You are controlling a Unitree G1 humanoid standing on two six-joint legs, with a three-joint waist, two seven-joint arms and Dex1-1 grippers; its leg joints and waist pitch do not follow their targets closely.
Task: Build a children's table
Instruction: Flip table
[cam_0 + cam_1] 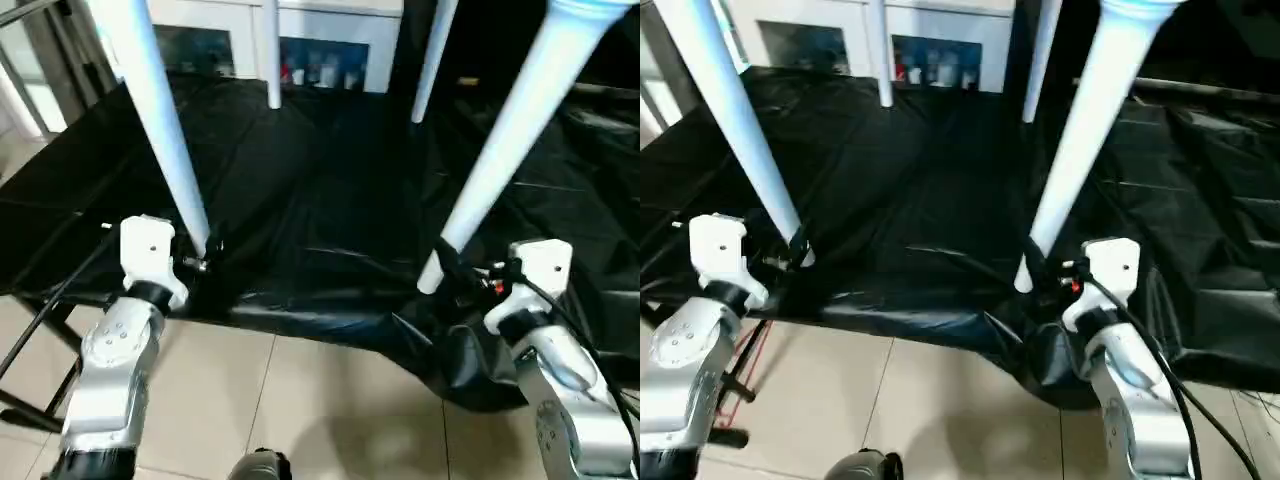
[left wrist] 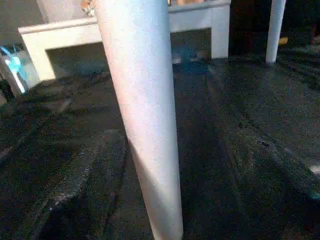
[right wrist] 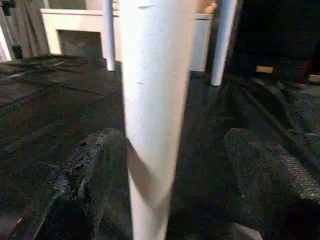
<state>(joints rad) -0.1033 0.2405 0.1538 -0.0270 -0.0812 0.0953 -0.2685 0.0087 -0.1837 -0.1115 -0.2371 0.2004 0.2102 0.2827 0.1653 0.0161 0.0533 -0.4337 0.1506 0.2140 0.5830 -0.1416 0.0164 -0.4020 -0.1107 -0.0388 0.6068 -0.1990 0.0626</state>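
Observation:
The children's table stands on the black cloth; its tabletop is above the picture. Its near-left leg (image 1: 165,130) slants down into my left gripper (image 1: 205,255). That gripper is open, one black finger (image 2: 85,185) lying just beside the white tube (image 2: 145,115). The near-right leg (image 1: 520,130) comes down to my right gripper (image 1: 450,275), which is also open. Its fingers (image 3: 85,175) stand on either side of the leg (image 3: 155,115), with a clear gap on one side. The two far legs (image 1: 272,60) (image 1: 432,70) stand further back on the cloth.
The black-draped work table (image 1: 320,180) ends at a front edge just behind my wrists, with cloth sagging over it (image 1: 440,360). Tiled floor (image 1: 300,410) lies below. A white cabinet (image 1: 330,40) stands behind the table. Metal frame bars (image 1: 30,330) run at the lower left.

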